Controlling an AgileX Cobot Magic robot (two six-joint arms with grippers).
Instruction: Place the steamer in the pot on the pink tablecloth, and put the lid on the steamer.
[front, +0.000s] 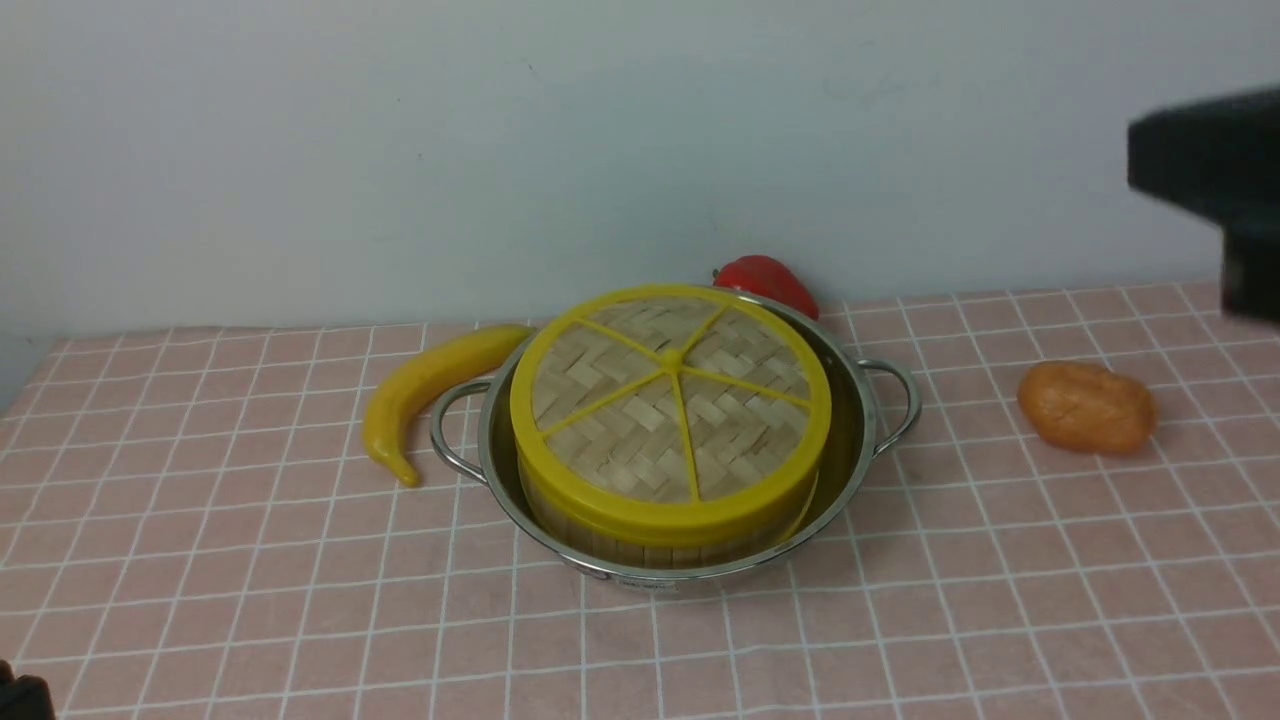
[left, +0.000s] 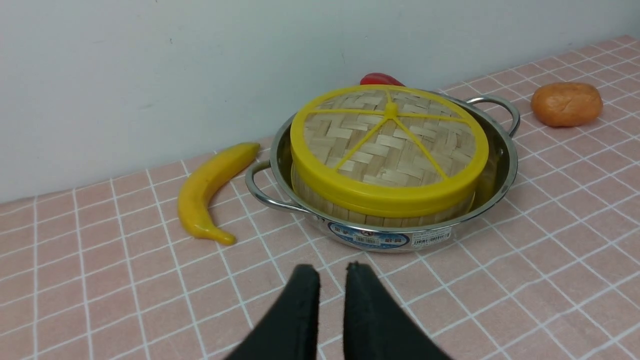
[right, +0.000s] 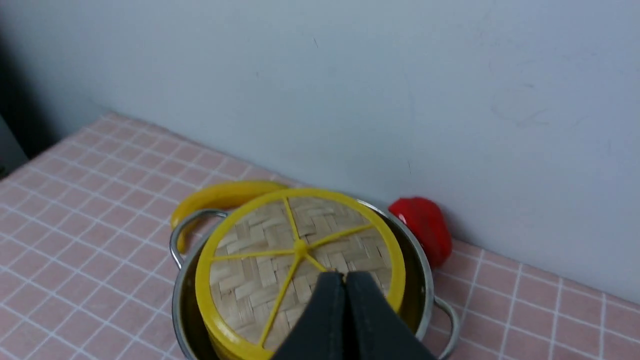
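The steel pot (front: 862, 420) stands on the pink tablecloth (front: 300, 600) near the back wall. The steamer (front: 640, 552) sits inside it, with only its strip wall showing. The lid (front: 670, 400) lies on top of the steamer, slightly tilted, and shows in the left wrist view (left: 390, 135) and the right wrist view (right: 260, 270). My left gripper (left: 332, 270) is raised over the cloth in front of the pot (left: 500, 165), fingers nearly together and empty. My right gripper (right: 345, 274) is shut and empty, raised well away from the lid.
A yellow banana (front: 430, 385) lies left of the pot by its handle. A red pepper (front: 765, 280) sits behind the pot against the wall. An orange lump (front: 1085, 405) lies to the right. My right arm (front: 1210, 150) hangs at the upper right.
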